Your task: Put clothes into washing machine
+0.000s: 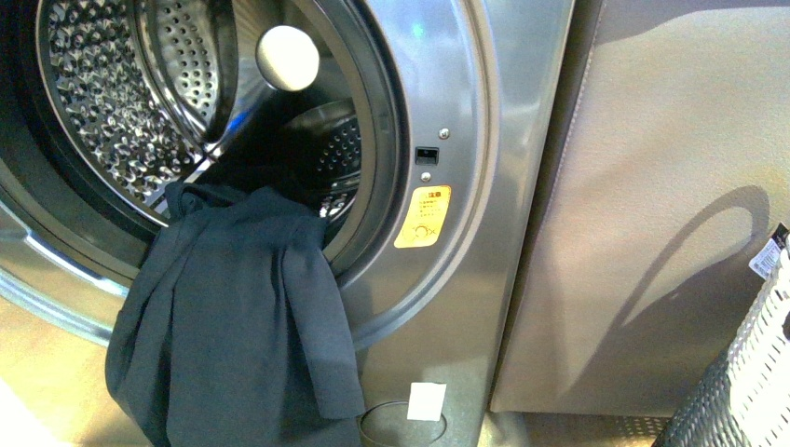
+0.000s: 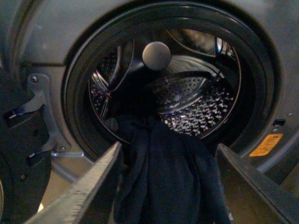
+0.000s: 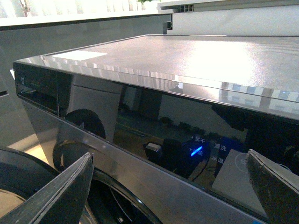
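Closest to you in the left wrist view, the left gripper [image 2: 166,186] has its two fingers [image 2: 84,193] spread wide apart, released and grasping nothing, with the clothes [image 2: 168,177] showing in the gap between them. You cannot tell from that view whether either finger touches the cloth.

The clothes [image 1: 233,317] are a dark navy garment draped limply over the lower lip of the porthole [image 1: 368,158]. Most of the fabric hangs down outside, in front of the washing machine [image 1: 484,140]; only the bunched top edge reaches into the opening.

Behind the garment you see the perforated steel drum [image 1: 102,102], with a round pale knob [image 1: 288,58] catching the light near the top of the opening. A yellow warning sticker [image 1: 422,216] sits on the front panel just to the right of the porthole ring, and a small white tag [image 1: 426,402] is lower down on the same panel.

Your right gripper [image 3: 168,186] is up near the machine's dark glossy control strip [image 3: 187,126], its fingers [image 3: 60,191] likewise parted wide and empty; a blue indicator light [image 3: 196,150] glows on the strip beyond them.

Farther right in the front view stands a grey-beige cabinet [image 1: 671,186], and a white woven basket [image 1: 755,372] shows at the lower right corner.
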`<state>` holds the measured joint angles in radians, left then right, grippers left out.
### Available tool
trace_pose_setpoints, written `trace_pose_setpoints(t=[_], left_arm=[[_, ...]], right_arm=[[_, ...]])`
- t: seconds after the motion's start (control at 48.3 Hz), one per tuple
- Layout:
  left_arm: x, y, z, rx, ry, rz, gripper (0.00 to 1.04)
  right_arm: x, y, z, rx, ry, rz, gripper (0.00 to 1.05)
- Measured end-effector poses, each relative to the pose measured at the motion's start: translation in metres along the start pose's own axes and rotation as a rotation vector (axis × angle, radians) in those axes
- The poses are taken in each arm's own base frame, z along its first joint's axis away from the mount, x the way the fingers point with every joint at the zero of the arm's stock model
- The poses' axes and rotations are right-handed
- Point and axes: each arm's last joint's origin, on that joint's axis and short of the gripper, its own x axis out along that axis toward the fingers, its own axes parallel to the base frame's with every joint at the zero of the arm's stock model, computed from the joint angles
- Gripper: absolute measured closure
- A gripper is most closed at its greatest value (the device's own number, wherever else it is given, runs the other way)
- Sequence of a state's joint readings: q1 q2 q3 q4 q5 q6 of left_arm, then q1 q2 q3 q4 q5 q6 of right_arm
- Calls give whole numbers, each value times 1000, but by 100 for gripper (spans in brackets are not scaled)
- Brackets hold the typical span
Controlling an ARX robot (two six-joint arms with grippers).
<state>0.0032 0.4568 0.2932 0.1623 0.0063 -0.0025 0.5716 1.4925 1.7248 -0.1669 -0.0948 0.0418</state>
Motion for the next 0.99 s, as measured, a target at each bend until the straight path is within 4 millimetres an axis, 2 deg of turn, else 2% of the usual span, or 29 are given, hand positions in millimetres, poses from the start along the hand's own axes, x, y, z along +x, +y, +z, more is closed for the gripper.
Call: trace_pose_setpoints(t=[0.186,0.207,0.29,0.414,0.497,0.559,0.684,0.808,0.891,0.994], left_arm=[[-6,0,-22,0,10,5,77],[-8,0,-26,0,10,4,84],[-11,0,-34,-2,5,4,102],[-15,0,-45,-1,0,4,101],[-18,0,-50,-1,-3,3,101],[-19,0,-53,-1,-3,5,101],[-22,0,-59,-1,-3,5,101],[-29,0,-64,-1,14,5,101],[-34,0,-69,-1,-7,5,101],[-34,0,-73,-1,-4,4,101]], right_arm=[[0,0,0,0,0,2,7],[0,0,0,0,0,2,7],[0,0,0,0,0,2,7],[1,1,0,-5,-15,-32,7],[0,0,2,0,-144,-420,7],[-10,-7,2,4,-142,-587,7],[-42,-25,5,2,-131,-709,7],[-69,-33,3,8,-118,-788,7],[-86,-36,-6,37,-104,-817,7],[-95,-31,-19,49,-79,-831,7]])
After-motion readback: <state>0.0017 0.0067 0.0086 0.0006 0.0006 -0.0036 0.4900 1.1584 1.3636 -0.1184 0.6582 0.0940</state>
